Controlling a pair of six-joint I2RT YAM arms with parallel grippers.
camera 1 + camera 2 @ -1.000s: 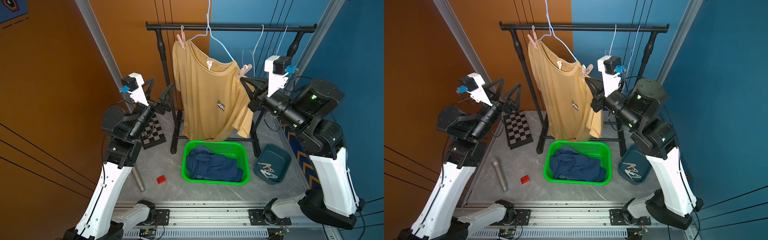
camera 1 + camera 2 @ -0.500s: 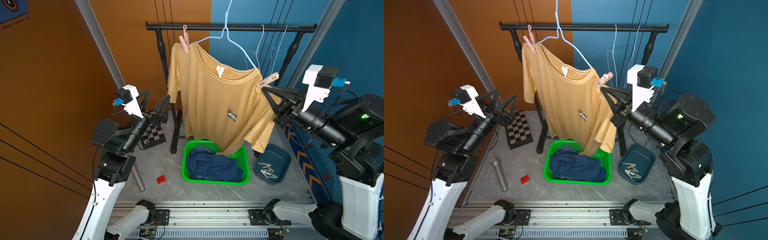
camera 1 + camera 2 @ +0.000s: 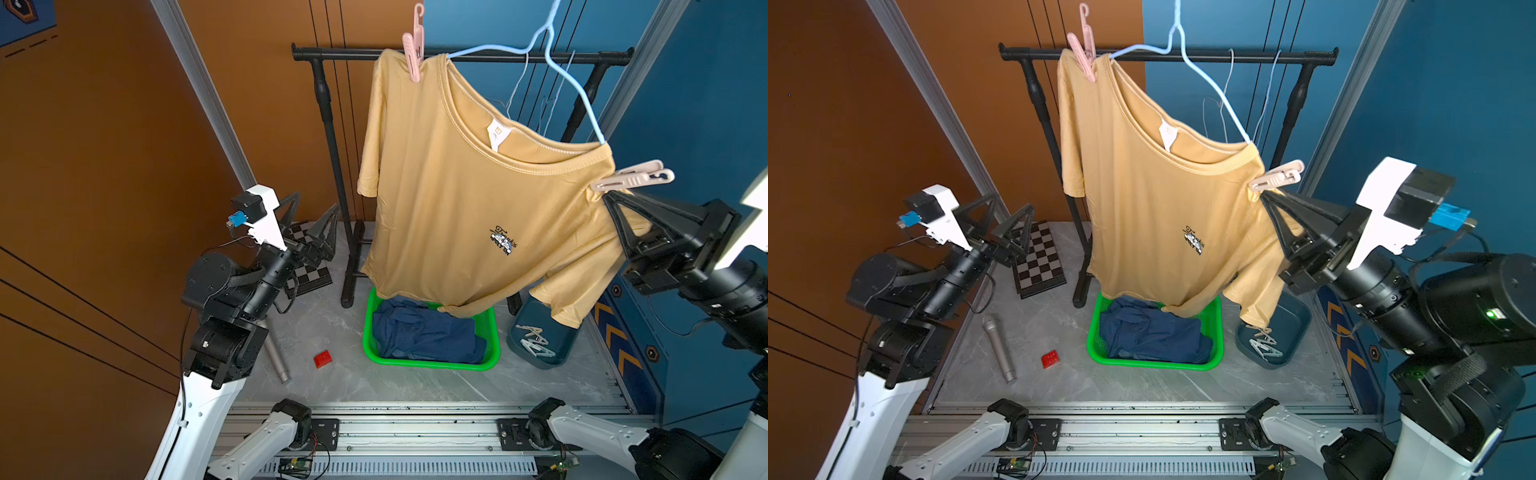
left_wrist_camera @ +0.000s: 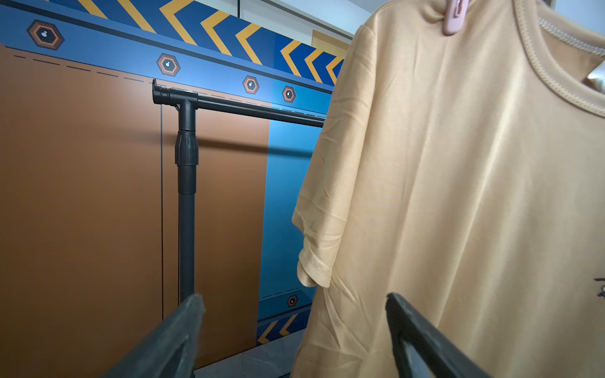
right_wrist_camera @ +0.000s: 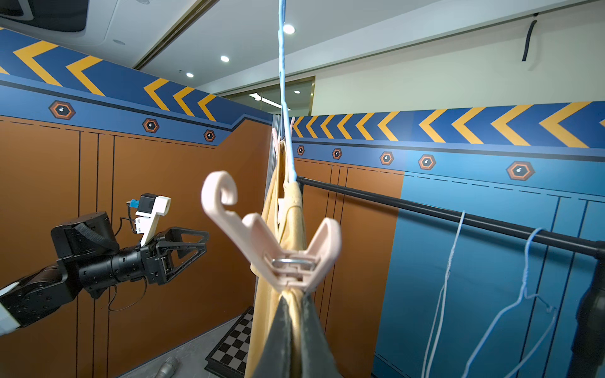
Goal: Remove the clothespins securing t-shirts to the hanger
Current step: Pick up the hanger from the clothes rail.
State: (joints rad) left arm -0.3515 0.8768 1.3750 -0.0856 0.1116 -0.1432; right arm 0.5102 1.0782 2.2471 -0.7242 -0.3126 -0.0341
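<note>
Orange and blue panelled walls close in a grey marbled bench (image 3: pixel 395 386), with a black rail (image 3: pixel 345 53) across the back. The yellow t-shirt (image 3: pixel 457 199) hangs on a pale blue hanger (image 3: pixel 581 109) that tilts steeply. One shoulder sits high by the rail under a pink clothespin (image 3: pixel 412 54), and the other is drawn out toward the right arm. There the right tool (image 5: pixel 294 297) is clamped shut on the shirt's cloth just under the second clothespin (image 3: pixel 631 179), whose flared handles stick out clear of the fabric. The left tool (image 3: pixel 316 202) stands wide open and empty, well apart from the shirt. Below, navy shirts (image 3: pixel 424 332) lie in the green basket (image 3: pixel 432 365), and loose pins (image 3: pixel 534 340) sit in the blue tray (image 3: pixel 512 336). To my eye the job now is freeing that nearer pin. I'd hold the right arm steady, bring the open tool squarely across both handles and squeeze until the pin lets go. Then I'd draw it off along its own length, without twisting, lest the hanger swing.
</note>
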